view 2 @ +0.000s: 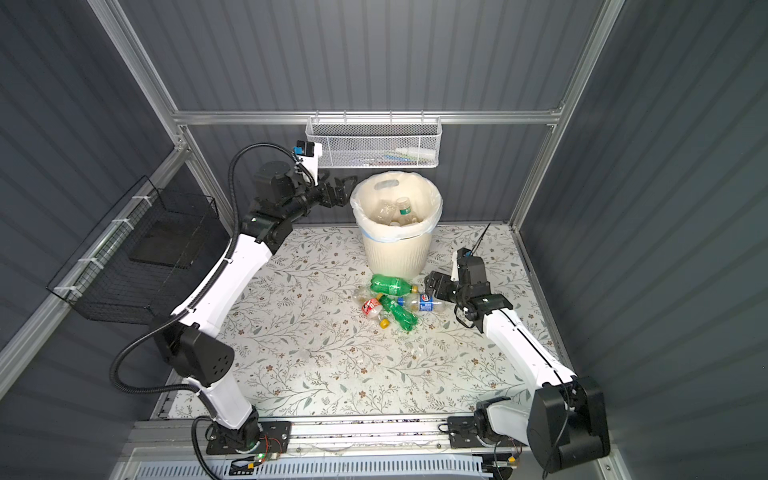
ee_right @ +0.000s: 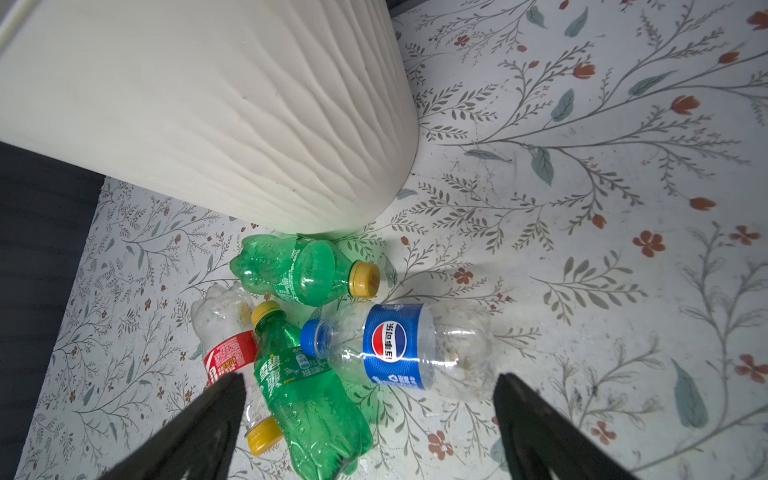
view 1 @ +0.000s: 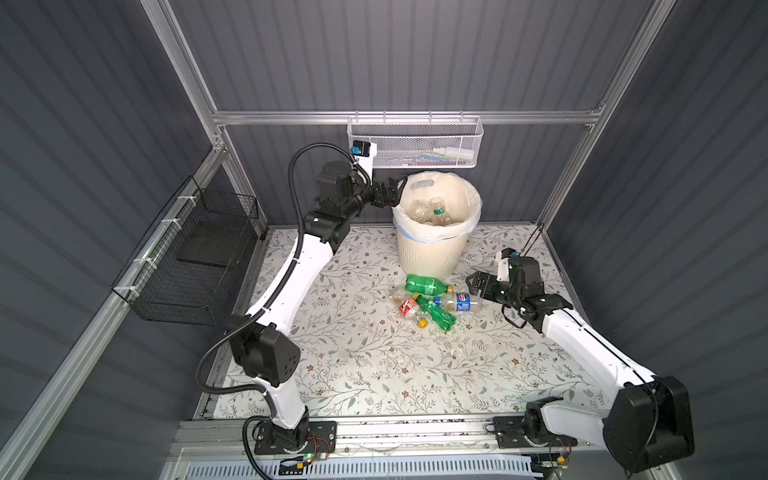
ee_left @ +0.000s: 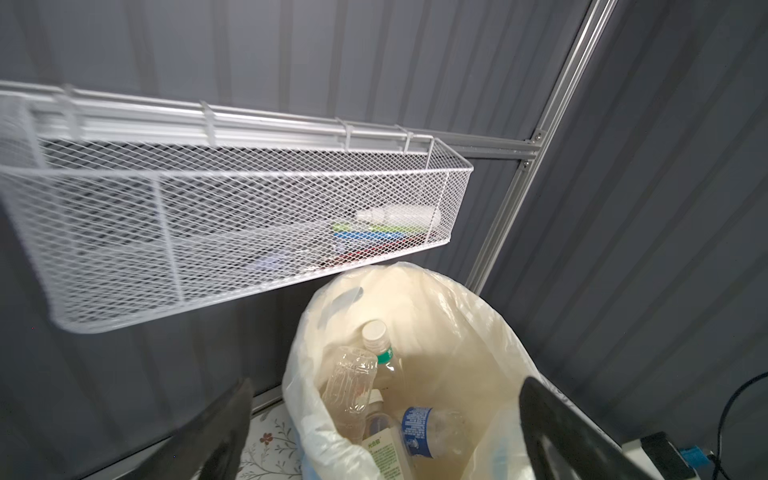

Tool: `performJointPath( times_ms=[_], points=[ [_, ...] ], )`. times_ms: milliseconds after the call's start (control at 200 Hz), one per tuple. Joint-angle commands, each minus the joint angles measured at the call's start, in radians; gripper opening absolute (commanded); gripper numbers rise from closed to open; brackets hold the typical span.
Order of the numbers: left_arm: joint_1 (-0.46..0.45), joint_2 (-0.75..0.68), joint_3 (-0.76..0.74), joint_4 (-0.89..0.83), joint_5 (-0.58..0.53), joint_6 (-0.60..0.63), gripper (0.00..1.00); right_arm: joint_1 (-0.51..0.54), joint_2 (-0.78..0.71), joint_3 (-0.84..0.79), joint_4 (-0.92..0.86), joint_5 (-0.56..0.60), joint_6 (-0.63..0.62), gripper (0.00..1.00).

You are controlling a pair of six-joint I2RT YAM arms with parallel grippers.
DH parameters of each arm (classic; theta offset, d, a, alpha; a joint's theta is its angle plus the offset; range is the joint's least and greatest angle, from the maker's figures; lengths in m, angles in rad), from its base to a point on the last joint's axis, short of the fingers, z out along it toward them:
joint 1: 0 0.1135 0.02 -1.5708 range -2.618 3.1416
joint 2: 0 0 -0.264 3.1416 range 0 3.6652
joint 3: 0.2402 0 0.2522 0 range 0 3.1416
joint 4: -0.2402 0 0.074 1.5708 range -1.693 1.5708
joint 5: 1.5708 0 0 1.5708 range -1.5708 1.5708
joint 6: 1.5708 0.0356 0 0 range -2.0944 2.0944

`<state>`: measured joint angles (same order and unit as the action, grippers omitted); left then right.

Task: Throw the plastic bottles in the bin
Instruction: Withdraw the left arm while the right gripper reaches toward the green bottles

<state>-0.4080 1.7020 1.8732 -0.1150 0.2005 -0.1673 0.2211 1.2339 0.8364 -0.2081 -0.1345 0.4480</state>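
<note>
Bin (view 1: 430,253) stood at the rear, clear bottles (ee_left: 353,376) already inside. Left gripper (view 1: 395,193) hung at its rim, jaws apart, empty. Right gripper (ee_right: 370,380) hovered spread over four bottles lying just before the bin. Pepsi bottle (ee_right: 415,345) lay clearest of the pile. Judged best: descend squarely and close across its label.

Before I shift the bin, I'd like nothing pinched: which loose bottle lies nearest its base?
The green bottle lying right by the bin; the second green bottle, the blue-labelled one and the red-labelled one lie farther out.
</note>
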Motion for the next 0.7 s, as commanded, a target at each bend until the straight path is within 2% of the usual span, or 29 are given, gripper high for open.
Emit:
performJointPath(
  times_ms=[0, 220, 430, 695],
  points=[
    [0.039, -0.152, -0.099, 0.053, -0.082, 0.045, 1.00, 0.020, 0.029, 0.030, -0.029, 0.005, -0.035, 0.96],
    [0.128, -0.260, -0.379, 0.037, -0.113, 0.001, 1.00, 0.072, 0.031, 0.051, -0.061, 0.025, -0.106, 0.94],
    [0.167, -0.329, -0.627, 0.030, -0.133, -0.054, 1.00, 0.217, 0.063, 0.072, -0.080, 0.084, -0.187, 0.91],
    [0.189, -0.404, -0.813, 0.011, -0.175, -0.106, 1.00, 0.387, 0.207, 0.183, -0.095, 0.125, -0.271, 0.88]
  ],
)
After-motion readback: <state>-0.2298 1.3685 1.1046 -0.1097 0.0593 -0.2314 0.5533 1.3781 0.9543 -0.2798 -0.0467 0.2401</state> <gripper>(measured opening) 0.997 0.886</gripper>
